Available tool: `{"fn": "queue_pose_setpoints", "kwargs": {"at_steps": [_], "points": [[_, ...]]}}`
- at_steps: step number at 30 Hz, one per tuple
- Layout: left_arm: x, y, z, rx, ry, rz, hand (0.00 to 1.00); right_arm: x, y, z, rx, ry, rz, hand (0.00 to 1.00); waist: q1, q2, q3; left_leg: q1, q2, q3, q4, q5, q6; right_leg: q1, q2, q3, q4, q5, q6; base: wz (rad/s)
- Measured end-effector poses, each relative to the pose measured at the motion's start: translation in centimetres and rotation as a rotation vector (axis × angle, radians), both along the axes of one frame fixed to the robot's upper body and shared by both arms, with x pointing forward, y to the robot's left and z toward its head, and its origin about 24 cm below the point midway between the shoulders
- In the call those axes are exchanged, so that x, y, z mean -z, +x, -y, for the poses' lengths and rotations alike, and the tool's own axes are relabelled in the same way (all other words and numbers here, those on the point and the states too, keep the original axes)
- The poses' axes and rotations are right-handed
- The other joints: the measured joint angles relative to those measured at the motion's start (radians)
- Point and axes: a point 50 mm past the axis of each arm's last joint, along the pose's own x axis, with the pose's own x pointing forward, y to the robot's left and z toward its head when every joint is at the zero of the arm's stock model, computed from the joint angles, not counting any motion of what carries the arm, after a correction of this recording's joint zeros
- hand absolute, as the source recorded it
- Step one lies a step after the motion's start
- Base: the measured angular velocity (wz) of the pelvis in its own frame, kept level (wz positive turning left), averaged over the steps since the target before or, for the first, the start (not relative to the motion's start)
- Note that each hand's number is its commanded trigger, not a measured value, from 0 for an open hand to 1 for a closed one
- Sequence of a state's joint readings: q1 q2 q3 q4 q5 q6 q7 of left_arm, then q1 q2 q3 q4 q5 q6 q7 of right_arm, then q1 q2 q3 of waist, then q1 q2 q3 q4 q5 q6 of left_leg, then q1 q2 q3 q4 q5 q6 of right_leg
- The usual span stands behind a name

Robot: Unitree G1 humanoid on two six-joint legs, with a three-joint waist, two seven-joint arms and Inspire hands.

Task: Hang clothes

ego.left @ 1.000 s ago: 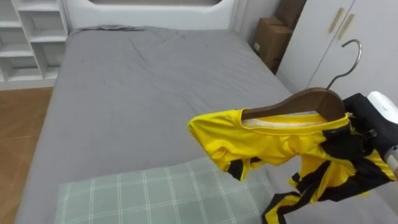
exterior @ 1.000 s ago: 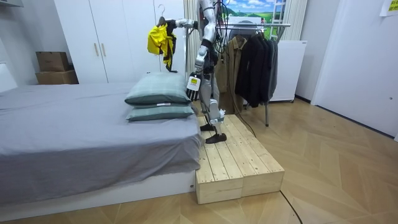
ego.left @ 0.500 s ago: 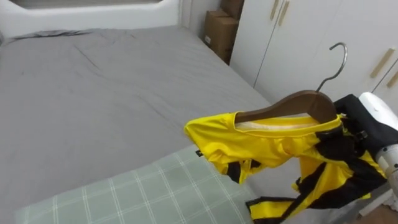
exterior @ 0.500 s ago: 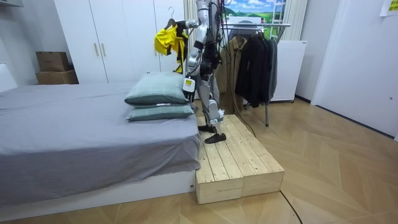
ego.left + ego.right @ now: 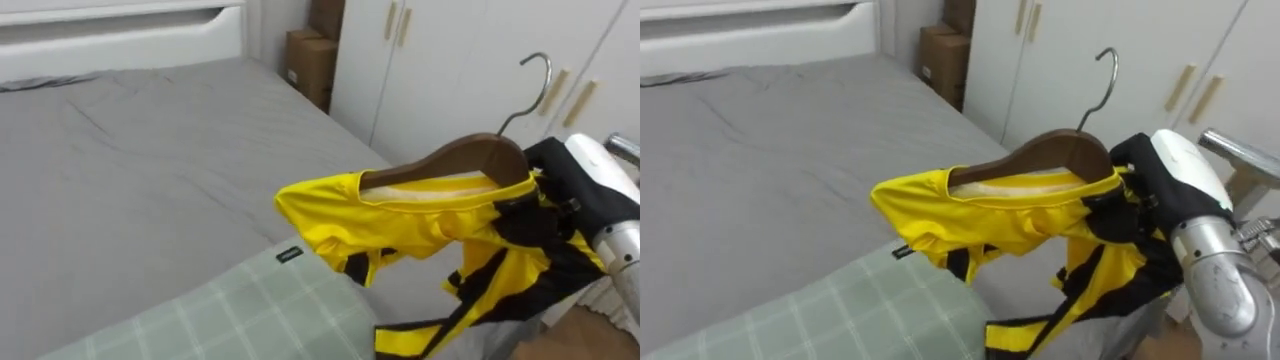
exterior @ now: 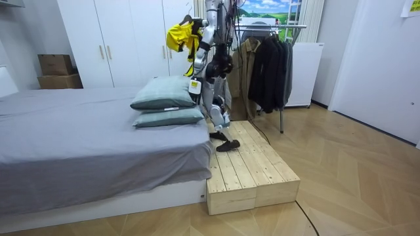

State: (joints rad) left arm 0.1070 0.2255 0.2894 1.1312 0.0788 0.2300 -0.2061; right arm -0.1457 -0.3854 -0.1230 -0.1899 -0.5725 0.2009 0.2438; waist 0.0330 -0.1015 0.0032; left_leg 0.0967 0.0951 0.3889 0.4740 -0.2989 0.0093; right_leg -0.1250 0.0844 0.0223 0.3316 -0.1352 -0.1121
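- Right hand [image 5: 1135, 200]: fingers curled round one end of the brown wooden hanger [image 5: 1040, 155], gripping it.
- Yellow-and-black shirt [image 5: 980, 225] drapes the hanger, above the grey bed [image 5: 150, 170].
- Hold the hanger level and bring its hook squarely to the metal clothes rail [image 6: 289, 26].
- Left hand [image 6: 194, 86] hangs at the hip.

Shirt [image 5: 420, 238] on hanger [image 5: 468, 166] above pillow [image 5: 230, 322], bed [image 5: 150, 170] left, wardrobe [image 5: 450, 50] behind.
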Motion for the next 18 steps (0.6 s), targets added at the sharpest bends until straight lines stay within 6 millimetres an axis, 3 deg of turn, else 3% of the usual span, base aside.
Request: {"fn": "queue_pose_setpoints", "kwargs": {"at_steps": [1,2,4,6,8,9,10,12,18], "points": [[0.0,0.1,0.1,-0.002,-0.001,0.001,0.00,0.1,0.0,-0.2,-0.007,-0.002,-0.003,1.00,0.002,-0.003,-0.0009,-0.018,-0.029,-0.097,-0.054,-0.017,0.001,0.005,0.022,0.075,-0.028,0.013,0.005,-1.06],[0.0,0.2,0.1,-0.003,-0.001,0.003,0.00,0.1,0.0,-0.3,-0.009,-0.003,-0.007,1.00,0.003,-0.006,-0.0016,-0.031,-0.040,-0.128,-0.078,-0.017,0.000,0.006,0.030,0.110,-0.038,0.022,0.007,-0.94],[0.1,1.0,0.5,-0.009,-0.012,0.026,0.00,0.4,0.1,-0.5,-0.015,-0.001,-0.031,1.00,0.019,-0.001,-0.0031,-0.068,-0.082,-0.236,-0.183,-0.009,0.000,0.002,0.066,0.279,-0.060,0.067,0.020,-1.04],[0.2,1.1,1.1,-0.015,-0.027,0.027,0.00,0.6,0.2,-0.9,-0.035,-0.002,-0.050,1.00,0.039,0.017,-0.0035,-0.072,-0.093,-0.291,-0.260,0.020,-0.011,0.000,0.097,0.382,-0.063,0.088,0.036,-1.25],[0.2,1.0,1.0,-0.015,-0.025,0.019,0.00,1.0,0.2,-1.4,-0.053,0.001,-0.067,1.00,0.025,0.027,-0.0065,-0.075,-0.092,-0.286,-0.275,0.071,-0.001,-0.019,0.117,0.416,-0.055,0.105,0.058,-1.07],[0.2,1.0,0.8,-0.016,-0.020,0.016,0.00,1.1,0.2,-1.6,-0.060,-0.001,-0.074,1.00,0.024,0.028,-0.0057,-0.076,-0.085,-0.246,-0.277,0.099,0.013,-0.036,0.119,0.413,-0.055,0.115,0.064,-0.95],[0.2,0.8,0.7,-0.019,-0.019,0.008,0.00,1.1,0.2,-1.6,-0.056,-0.001,-0.078,1.00,0.023,0.028,-0.0055,-0.076,-0.085,-0.210,-0.278,0.101,0.013,-0.046,0.110,0.393,-0.059,0.120,0.071,-0.88],[0.2,0.7,0.7,-0.028,-0.022,-0.001,0.00,1.0,0.2,-1.4,-0.042,0.003,-0.077,1.00,0.002,0.027,-0.0056,-0.075,-0.092,-0.190,-0.279,0.100,0.017,-0.056,0.098,0.372,-0.065,0.121,0.078,-0.47],[0.2,0.1,0.4,-0.033,-0.015,-0.027,0.00,-0.4,-0.3,-1.9,-0.051,-0.004,-0.026,1.00,-0.039,0.028,-0.0058,-0.077,-0.097,-0.132,-0.301,0.105,0.025,-0.058,0.114,0.438,-0.112,0.156,0.092,-0.32]]}}
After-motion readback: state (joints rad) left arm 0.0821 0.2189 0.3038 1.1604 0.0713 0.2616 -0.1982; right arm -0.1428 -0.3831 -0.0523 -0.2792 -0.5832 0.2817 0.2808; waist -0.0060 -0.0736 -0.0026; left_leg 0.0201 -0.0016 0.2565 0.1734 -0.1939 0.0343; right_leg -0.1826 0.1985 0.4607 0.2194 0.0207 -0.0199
